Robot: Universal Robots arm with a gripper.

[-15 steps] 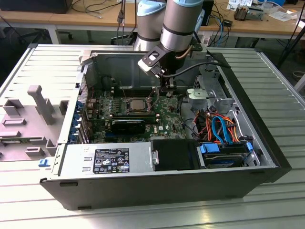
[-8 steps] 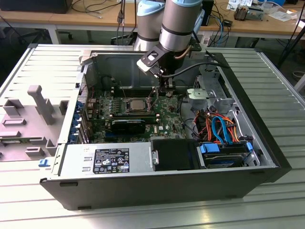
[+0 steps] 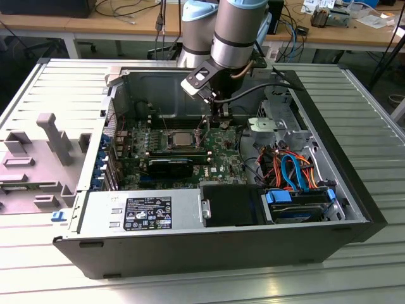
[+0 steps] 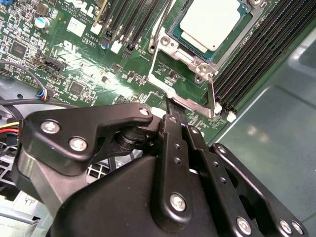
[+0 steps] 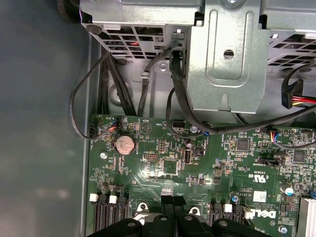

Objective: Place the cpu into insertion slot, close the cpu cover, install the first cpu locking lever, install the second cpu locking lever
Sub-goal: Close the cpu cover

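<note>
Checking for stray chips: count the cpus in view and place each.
1. The cpu sits in the insertion slot on the green board, as the exterior view and second wrist view show. The arm covers part of the board, so another could be hidden.

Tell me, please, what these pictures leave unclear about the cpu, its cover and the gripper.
- cpu: partly cut off by the picture's edge in the second wrist view.
- cpu cover: likewise cut off there, so its latching is unclear.
- gripper: what its tip touches is hidden by its own black links.
</note>
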